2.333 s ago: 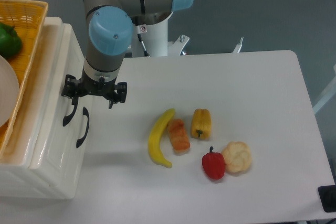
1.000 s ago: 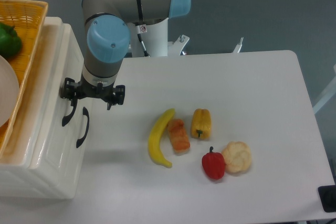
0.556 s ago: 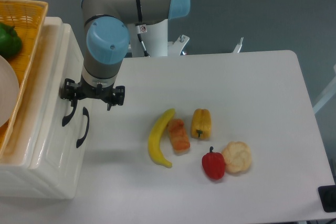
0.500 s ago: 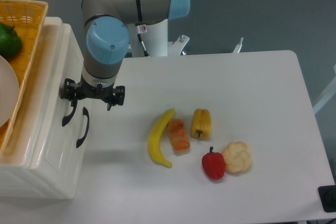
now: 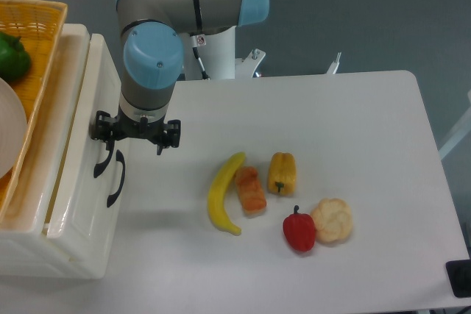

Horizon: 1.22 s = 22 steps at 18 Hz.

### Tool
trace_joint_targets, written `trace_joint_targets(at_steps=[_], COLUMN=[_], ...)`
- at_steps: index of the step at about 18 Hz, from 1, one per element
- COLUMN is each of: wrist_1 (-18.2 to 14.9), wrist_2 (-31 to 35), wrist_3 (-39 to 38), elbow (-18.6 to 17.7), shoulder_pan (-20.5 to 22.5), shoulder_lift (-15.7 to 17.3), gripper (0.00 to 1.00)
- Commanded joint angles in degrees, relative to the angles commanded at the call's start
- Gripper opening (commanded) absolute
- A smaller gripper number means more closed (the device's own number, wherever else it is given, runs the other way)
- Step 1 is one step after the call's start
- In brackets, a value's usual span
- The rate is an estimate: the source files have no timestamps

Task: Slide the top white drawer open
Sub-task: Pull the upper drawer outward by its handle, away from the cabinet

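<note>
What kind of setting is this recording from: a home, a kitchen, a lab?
Most likely a robotics lab bench made up like a kitchen: an arm with its gripper at the top white drawer, toy-looking food such as a banana on a plain white table, and a bare grey backdrop.

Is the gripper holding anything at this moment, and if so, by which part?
The gripper is at the curved black handle of the top white drawer, apparently hooking its upper end; the fingers are open, so it is not gripping.

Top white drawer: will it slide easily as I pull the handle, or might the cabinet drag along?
The top white drawer looks like light, glossy plastic and shows a gap, so it probably glides. The gripper sits at its black handle. The loaded basket on top may steady the cabinet.
</note>
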Motion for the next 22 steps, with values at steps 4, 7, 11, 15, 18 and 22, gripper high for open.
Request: trace_joint_targets(at_steps=[4, 7, 11, 15, 18, 22], wrist_1=[0.0, 0.0, 0.0, -0.1, -0.1, -0.2], wrist_2=[0.1, 0.1, 0.1, 1.0, 1.0, 1.0], wrist_3=[0.5, 2.3, 4.9, 7.7, 8.5, 9.8], elbow=[0.2, 0.2, 0.4, 0.4, 0.4, 0.4], shoulder_pan=[1.6, 2.2, 3.3, 4.5, 5.5, 7.2], shoulder_lift=[0.1, 0.1, 0.3, 0.3, 0.3, 0.3], gripper=[1.0, 1.0, 1.0, 1.0, 1.0, 1.0])
